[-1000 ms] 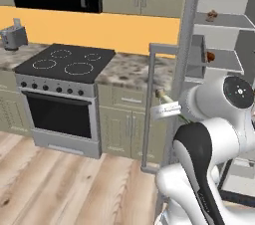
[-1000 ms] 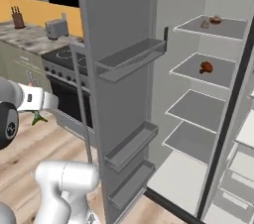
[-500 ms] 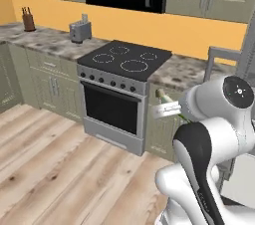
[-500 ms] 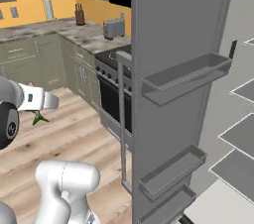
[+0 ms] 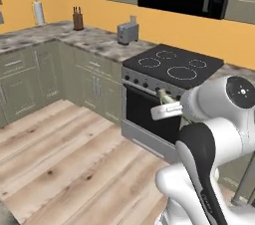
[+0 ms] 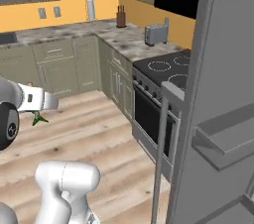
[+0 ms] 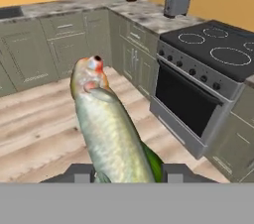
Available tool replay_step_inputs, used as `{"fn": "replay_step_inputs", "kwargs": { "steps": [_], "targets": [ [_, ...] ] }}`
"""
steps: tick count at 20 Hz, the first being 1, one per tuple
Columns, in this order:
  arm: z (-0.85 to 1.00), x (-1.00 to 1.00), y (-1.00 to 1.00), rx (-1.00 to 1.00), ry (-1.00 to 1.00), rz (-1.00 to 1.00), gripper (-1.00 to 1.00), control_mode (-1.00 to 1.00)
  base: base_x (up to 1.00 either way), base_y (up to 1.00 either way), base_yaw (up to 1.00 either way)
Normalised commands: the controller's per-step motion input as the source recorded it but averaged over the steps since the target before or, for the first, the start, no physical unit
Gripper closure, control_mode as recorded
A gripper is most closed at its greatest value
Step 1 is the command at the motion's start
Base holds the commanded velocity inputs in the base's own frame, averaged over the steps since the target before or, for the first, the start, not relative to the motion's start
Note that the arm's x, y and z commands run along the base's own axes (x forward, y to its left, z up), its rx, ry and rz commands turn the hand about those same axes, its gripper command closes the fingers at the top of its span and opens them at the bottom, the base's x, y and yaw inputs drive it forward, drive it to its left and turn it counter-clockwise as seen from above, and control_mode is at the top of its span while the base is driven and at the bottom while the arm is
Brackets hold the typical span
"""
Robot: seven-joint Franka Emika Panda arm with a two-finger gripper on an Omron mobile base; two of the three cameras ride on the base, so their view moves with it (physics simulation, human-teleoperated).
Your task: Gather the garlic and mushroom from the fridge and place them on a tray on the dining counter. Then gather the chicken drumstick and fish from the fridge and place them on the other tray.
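**Fish held above the kitchen floor**

Olive-beige cabinets [image 7: 64,44] with marble tops are running along the orange wall, and a black stove [image 7: 208,64] is standing beside them. At the right, the grey fridge [image 6: 218,94] is standing with its door open. The gripper [image 7: 128,171] is closing tightly on the silvery fish [image 7: 106,124], which is pointing away over the wooden floor [image 5: 64,154].

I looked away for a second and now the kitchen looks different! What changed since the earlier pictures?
The robot's base turned away from the fridge, so the cameras swung left: the shelves slid out of sight and the stove, toaster and corner counter came into view. Those things did not move themselves. The gripper stayed shut on the fish, carrying it along.
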Motion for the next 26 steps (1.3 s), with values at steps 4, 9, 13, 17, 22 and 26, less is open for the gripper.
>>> {"fn": "replay_step_inputs", "kwargs": {
  "steps": [4,9,13,17,22,26],
  "targets": [
    [0.00,0.00,0.00,0.00,0.00,0.00,1.00,1.00,0.99,0.36,0.21],
    [0.00,0.00,0.00,0.00,0.00,0.00,1.00,1.00,0.94,0.33,0.19],
    [0.00,0.00,0.00,0.00,0.00,0.00,1.00,1.00,0.92,0.28,0.25],
    [0.00,0.00,0.00,0.00,0.00,0.00,1.00,1.00,0.87,0.32,0.37],
    [0.00,0.00,0.00,0.00,0.00,0.00,1.00,1.00,0.68,0.29,0.46],
    [0.00,0.00,0.00,0.00,0.00,0.00,1.00,1.00,0.52,0.26,0.52]
  ]
}}
